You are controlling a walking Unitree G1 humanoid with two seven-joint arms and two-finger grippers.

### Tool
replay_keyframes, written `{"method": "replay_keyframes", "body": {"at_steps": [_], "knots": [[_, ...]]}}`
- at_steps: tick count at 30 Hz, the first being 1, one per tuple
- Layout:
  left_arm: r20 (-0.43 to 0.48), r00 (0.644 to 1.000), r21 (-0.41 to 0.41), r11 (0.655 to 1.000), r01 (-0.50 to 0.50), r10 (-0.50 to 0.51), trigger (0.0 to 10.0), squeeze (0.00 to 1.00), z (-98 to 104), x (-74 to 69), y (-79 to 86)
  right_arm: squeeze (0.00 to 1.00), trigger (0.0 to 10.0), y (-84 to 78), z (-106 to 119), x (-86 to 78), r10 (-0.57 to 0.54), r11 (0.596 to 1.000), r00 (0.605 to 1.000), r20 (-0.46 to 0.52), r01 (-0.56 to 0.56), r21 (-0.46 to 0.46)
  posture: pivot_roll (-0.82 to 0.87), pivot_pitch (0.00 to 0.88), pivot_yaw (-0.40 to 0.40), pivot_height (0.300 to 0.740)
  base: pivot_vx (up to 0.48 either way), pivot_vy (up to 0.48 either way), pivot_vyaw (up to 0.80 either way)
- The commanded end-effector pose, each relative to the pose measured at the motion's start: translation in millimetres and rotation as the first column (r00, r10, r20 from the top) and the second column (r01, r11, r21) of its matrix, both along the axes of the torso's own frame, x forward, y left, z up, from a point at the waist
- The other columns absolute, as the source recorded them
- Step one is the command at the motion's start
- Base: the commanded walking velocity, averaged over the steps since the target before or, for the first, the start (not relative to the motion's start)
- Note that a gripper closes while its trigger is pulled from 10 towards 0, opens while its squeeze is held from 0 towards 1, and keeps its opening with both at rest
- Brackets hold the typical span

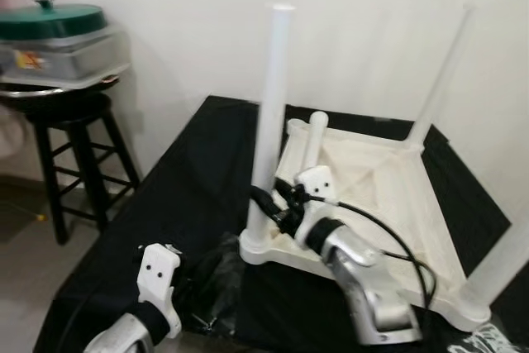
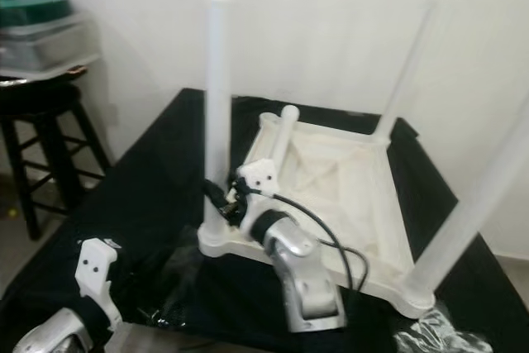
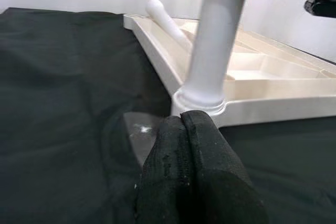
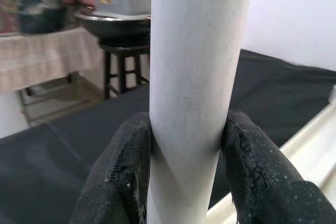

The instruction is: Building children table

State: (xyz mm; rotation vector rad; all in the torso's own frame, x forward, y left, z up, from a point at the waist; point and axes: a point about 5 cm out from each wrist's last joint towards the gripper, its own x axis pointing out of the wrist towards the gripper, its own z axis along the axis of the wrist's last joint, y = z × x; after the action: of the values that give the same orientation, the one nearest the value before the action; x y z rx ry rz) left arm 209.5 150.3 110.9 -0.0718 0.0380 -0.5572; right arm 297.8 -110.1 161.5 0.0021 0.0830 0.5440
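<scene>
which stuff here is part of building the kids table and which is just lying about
Part of the job:
- upturned white tabletop
- upright leg at its near-left corner, clamped by the right claw
- loose leg lying on the tabletop
- two more fitted legs

Lying about:
- black stool holding a green-lidded container
- crumpled plastic bag
- left claw, shut, idle

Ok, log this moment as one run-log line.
right gripper: shut on upright table leg near corner socket | left gripper: shut, empty, over black cloth | loose leg: lying in upturned tabletop
</scene>
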Motion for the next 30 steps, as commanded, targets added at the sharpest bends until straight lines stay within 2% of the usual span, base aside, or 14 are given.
{"method": "replay_keyframes", "body": {"at_steps": [1, 5, 6, 7, 8, 10, 11, 17, 18, 20, 21, 23, 26, 30], "knots": [[-0.013, 1.000, 0.000, 1.000, 0.008, -0.008, 10.0, 0.00, -1, 0.0, 0.5, 0.00, 0.0, -26.1, -29, -3.2, -0.123, 0.990, 0.981, -0.148, 0.112, -0.082, 0.05, 0.000, -0.090, 0.740, 0.000, 0.000, 0.00], [-0.014, 1.000, 0.001, 1.000, 0.000, 0.000, 10.0, 0.00, -1, -2.6, 3.2, 0.00, 0.0, -8.7, -24, -13.8, -0.023, 0.997, 0.984, -0.176, 0.010, -0.076, 0.05, 0.000, -0.082, 0.740, 0.000, 0.000, 0.00], [-0.016, 1.000, 0.001, 1.000, 0.004, -0.004, 10.0, 0.00, -1, -2.7, 3.4, 0.00, 10.0, -6.9, -19, -11.8, -0.008, 0.997, 0.986, -0.166, -0.005, -0.075, 0.05, 0.000, -0.077, 0.740, 0.000, 0.000, 0.00], [-0.016, 1.000, 0.001, 1.000, 0.004, -0.004, 10.0, 0.00, -1, -2.7, 3.4, 0.00, 10.0, -6.9, -19, -11.8, -0.008, 0.997, 0.986, -0.166, -0.005, -0.075, 0.05, 0.000, -0.077, 0.740, 0.000, 0.000, 0.00], [-0.017, 1.000, 0.001, 1.000, 0.007, -0.007, 10.0, 0.00, -1, -2.6, 3.5, 0.51, 10.0, -6.1, -16, -10.3, 0.000, 0.997, 0.987, -0.158, -0.012, -0.075, 0.05, 0.000, -0.076, 0.740, 0.000, 0.000, 0.00], [-0.017, 1.000, 0.001, 1.000, 0.007, -0.007, 10.0, 0.00, -1, -2.6, 3.5, 0.51, 10.0, -6.1, -16, -10.3, 0.000, 0.997, 0.987, -0.158, -0.012, -0.075, 0.05, 0.000, -0.076, 0.740, 0.000, 0.000, 0.00], [-0.019, 1.000, 0.001, 1.000, 0.010, -0.010, 10.0, 0.00, -1, -2.0, 3.7, 1.00, 10.0, -3.0, -2, -5.1, 0.038, 0.999, 0.990, -0.134, -0.041, -0.022, 0.05, 0.000, -0.074, 0.740, 0.000, 0.000, 0.00], [-0.017, 1.000, 0.001, 1.000, 0.007, -0.007, 10.0, 0.00, -1, -0.3, 2.7, 1.00, 10.0, -1.1, 39, 3.9, 0.342, 0.939, 0.938, 0.048, -0.344, 0.026, 0.06, 0.000, -0.072, 0.740, 0.000, 0.000, 0.00], [-0.017, 1.000, 0.001, 1.000, 0.007, -0.007, 10.0, 0.00, -1, 0.5, 2.1, 0.45, 10.0, -3.4, 48, 5.2, 0.423, 0.906, 0.900, 0.108, -0.421, -0.039, 0.06, 0.000, -0.072, 0.740, 0.000, 0.000, 0.00], [-0.017, 1.000, 0.001, 1.000, 0.007, -0.007, 10.0, 0.00, -1, 0.5, 2.1, 0.45, 10.0, -3.4, 48, 5.2, 0.423, 0.906, 0.900, 0.108, -0.421, -0.039, 0.06, 0.000, -0.072, 0.740, 0.000, 0.000, 0.00], [-0.017, 1.000, 0.001, 1.000, 0.008, -0.008, 10.0, 0.00, -2, 1.0, 1.7, 0.00, 10.0, -5.0, 52, 5.7, 0.466, 0.885, 0.874, 0.135, -0.458, -0.090, 0.06, 0.000, -0.072, 0.740, 0.000, 0.000, 0.00], [-0.017, 1.000, 0.001, 1.000, 0.008, -0.008, 10.0, 0.00, -2, 3.0, -0.3, 0.00, 10.0, -5.0, 58, 9.6, 0.613, 0.790, 0.780, 0.127, -0.600, -0.128, 0.07, 0.000, -0.075, 0.740, 0.000, 0.000, 0.00], [-0.016, 1.000, 0.001, 1.000, 0.009, -0.009, 10.0, 0.00, -3, 4.3, -1.9, 0.00, 10.0, -6.3, 57, 13.9, 0.693, 0.719, 0.716, 0.086, -0.679, -0.148, 0.08, 0.000, -0.076, 0.740, 0.000, 0.000, 0.00], [-0.017, 1.000, 0.002, 1.000, 0.009, -0.009, 10.0, 0.00, -3, 5.0, -2.9, 0.00, 10.0, -8.2, 55, 20.5, 0.723, 0.688, 0.689, 0.052, -0.711, -0.146, 0.08, 0.000, -0.077, 0.740, 0.000, 0.000, 0.00]]}}
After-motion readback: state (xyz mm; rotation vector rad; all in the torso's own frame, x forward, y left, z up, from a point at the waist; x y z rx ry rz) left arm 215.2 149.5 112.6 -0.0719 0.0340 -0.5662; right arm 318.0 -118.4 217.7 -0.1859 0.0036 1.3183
